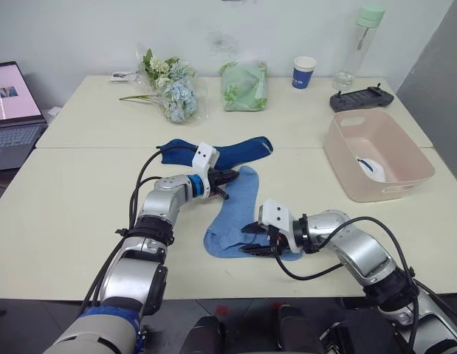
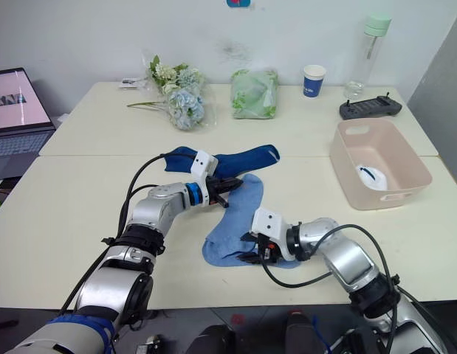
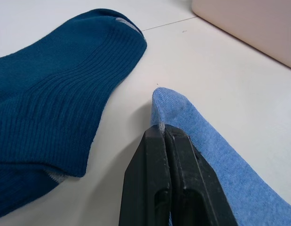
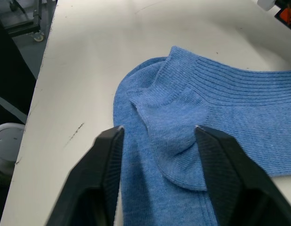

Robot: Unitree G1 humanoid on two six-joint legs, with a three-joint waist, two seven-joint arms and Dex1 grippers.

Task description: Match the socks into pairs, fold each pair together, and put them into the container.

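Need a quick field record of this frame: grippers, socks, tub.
left gripper: shut on the light blue socks' far end
right gripper: open, fingers straddling the near end of the light blue socks
dark navy socks: flat on table, behind the light blue ones
container: pink tub on the robot's right, white socks inside

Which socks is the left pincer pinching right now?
The light blue socks: the left pincer is shut on their far tip. The dark navy socks lie untouched behind.
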